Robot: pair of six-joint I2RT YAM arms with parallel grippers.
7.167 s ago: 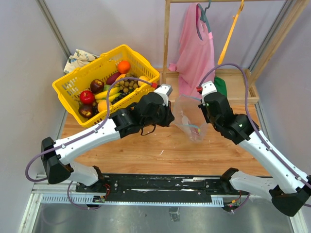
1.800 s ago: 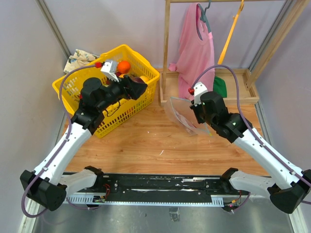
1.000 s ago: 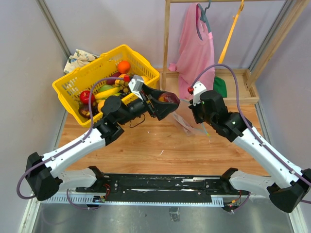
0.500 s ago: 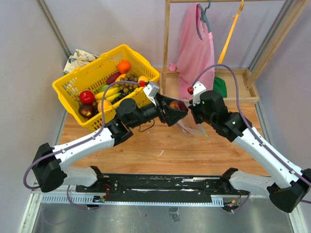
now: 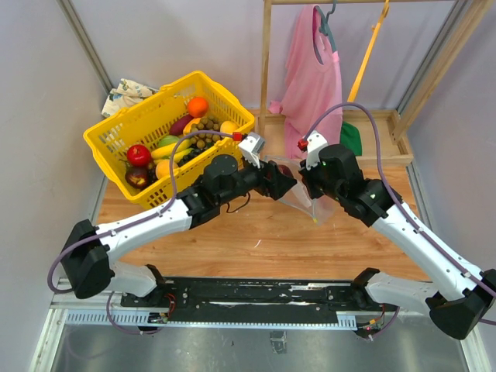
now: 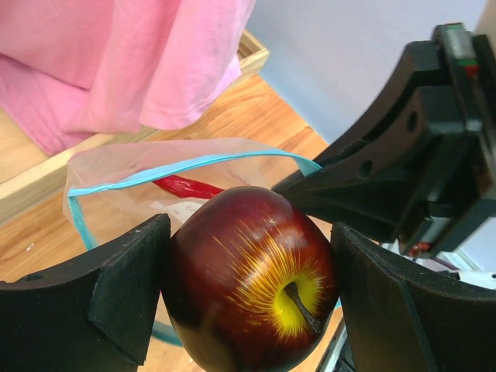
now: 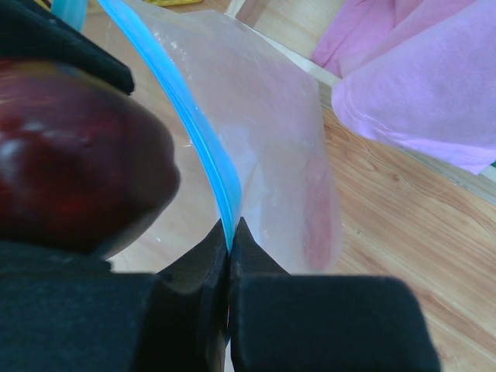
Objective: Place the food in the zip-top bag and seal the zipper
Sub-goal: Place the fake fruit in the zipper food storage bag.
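A dark red apple (image 6: 252, 279) with a yellow patch round its stem, one piece of the food, sits between the wide-set fingers (image 6: 128, 291) of my left gripper (image 6: 248, 291), which grips it. The apple (image 5: 284, 169) hangs at the open mouth of the clear zip-top bag (image 5: 311, 203). Its light blue-green zipper (image 6: 186, 165) curves open just behind the fruit, and a red chili (image 6: 186, 186) lies inside. My right gripper (image 7: 229, 246) is shut on the zipper (image 7: 174, 97) edge and holds the bag (image 7: 271, 155) up off the table. The apple (image 7: 77, 178) fills the left of the right wrist view.
A yellow basket (image 5: 225, 97) holding more toy fruit stands at the back left, with a folded cloth (image 5: 124, 94) behind it. A pink garment (image 5: 314, 77) hangs from a wooden rack (image 5: 266, 70) behind the bag. A green object (image 5: 353, 138) rests on the rack's base.
My left arm has carried the apple from the basket rightward to the bag's mouth. The right gripper has kept its hold on the bag's edge, shifting a little to the left.
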